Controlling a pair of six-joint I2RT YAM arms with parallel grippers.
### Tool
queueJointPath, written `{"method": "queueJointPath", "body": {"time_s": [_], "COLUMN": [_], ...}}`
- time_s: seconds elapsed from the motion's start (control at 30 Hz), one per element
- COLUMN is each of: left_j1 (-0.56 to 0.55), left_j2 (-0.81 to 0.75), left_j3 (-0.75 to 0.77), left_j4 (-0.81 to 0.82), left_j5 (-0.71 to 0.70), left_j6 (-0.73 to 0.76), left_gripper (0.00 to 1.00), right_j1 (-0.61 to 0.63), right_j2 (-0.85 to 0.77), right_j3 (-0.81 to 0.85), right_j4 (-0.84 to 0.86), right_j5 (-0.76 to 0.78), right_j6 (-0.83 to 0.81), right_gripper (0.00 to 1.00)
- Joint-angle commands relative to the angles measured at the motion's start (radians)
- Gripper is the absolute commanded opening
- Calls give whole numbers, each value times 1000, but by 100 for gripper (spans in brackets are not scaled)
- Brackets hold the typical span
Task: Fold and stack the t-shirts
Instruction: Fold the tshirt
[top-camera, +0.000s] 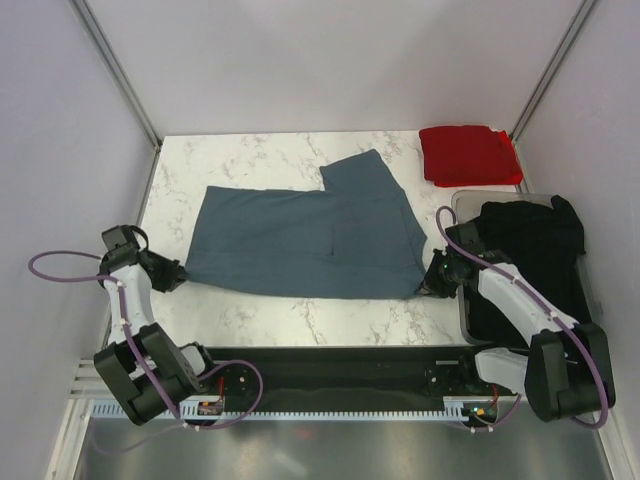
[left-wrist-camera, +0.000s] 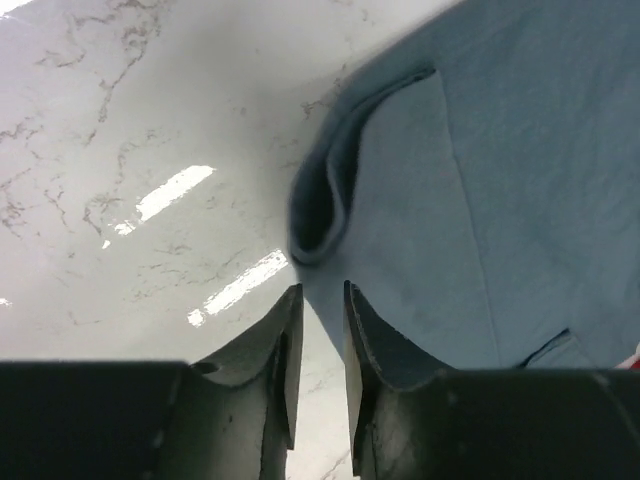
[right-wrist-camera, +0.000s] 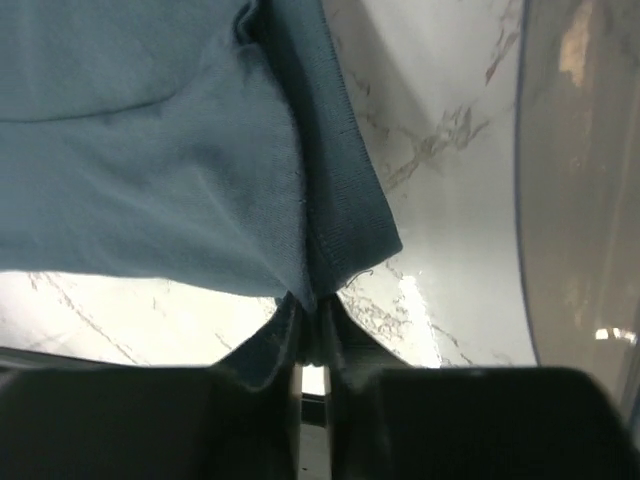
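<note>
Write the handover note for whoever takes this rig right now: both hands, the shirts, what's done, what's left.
Left hand: jaws slightly apart, nothing between them, at the left edge of the blue-grey t-shirt.
Right hand: shut on that shirt's near right corner.
Red t-shirt: folded, far right corner of the table.
Black t-shirts: heaped in the tray on the right.
Done: red one folded.
Left: finish folding the blue-grey, probably stack it on the red, then the black ones.
</note>
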Motion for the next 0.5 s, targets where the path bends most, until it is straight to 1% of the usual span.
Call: {"method": "queueJointPath", "body": {"time_s": [0.0,0.03,0.07,0.1,0.13,0.2,0.27,0.33,0.37,0.4,0.43,0.47], "left_j1": [16,19,19,19,17,17,-7,-61,-117,-142,-185,-207], "left_j2": [-40,-46,-66,-75,-87,-112,-124,-139,-146,-153,-153,-152], "left_j3": [9,13,19,24,24,39,74,93,111,119,125,136], "left_j4": [-31,-37,-40,-48,-48,-45,-54,-57,-55,-55,-57,-57], "left_j5": [89,106,116,137,152,226,237,180,153,90,61,30], "left_j6": [12,19,23,26,32,78,138,169,180,190,216,223], "left_gripper": [32,55,61,66,70,72,73,72,72,72,72,72], "right_j1": [-3,-3,-3,-3,-2,-3,0,6,9,18,23,28], "right_j2": [-99,-162,-191,-216,-242,-239,-207,-144,-110,-72,32,92], "right_j3": [-29,-25,-14,1,48,107,202,298,332,371,464,518], "right_j4": [17,12,6,-14,-27,-61,-67,-35,-17,7,12,12], "right_j5": [-57,-61,-54,-43,-34,0,26,41,44,47,47,49], "right_j6": [64,77,80,80,77,52,16,-9,-44,-63,-86,-109], "right_gripper": [20,55,69,77,83,83,83,83,83,83,83,83]}}
